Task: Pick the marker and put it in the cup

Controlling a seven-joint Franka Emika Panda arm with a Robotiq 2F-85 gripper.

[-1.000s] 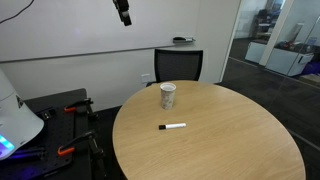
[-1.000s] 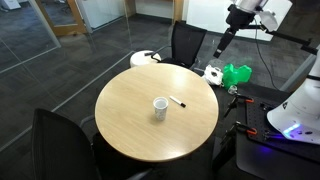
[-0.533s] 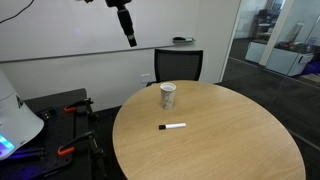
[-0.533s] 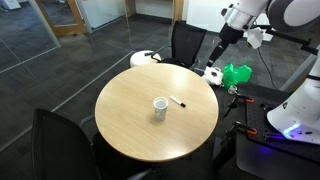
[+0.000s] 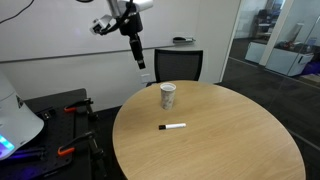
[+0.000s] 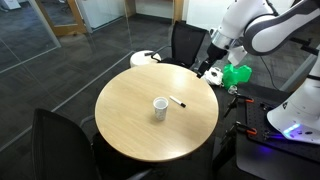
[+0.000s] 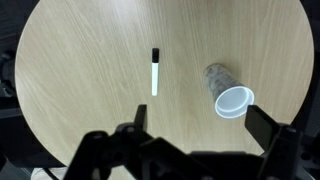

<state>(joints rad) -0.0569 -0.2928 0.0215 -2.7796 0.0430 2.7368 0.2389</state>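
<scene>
Marker lies flat on table, black cap at far end, untouched; cup stands upright just to its right, apart from it. Gripper has jaws spread wide, nothing held. Vs 1 s ago, arm in exterior view has dropped from high up to hover well above the table, so approach is under way, grasp not yet begun

My wrist view looks down on a round desk of pale wood grain. The cup stands upright on it, mouth open. The marker lies flat near the cup, clear of it, with its black cap at one end.
</scene>
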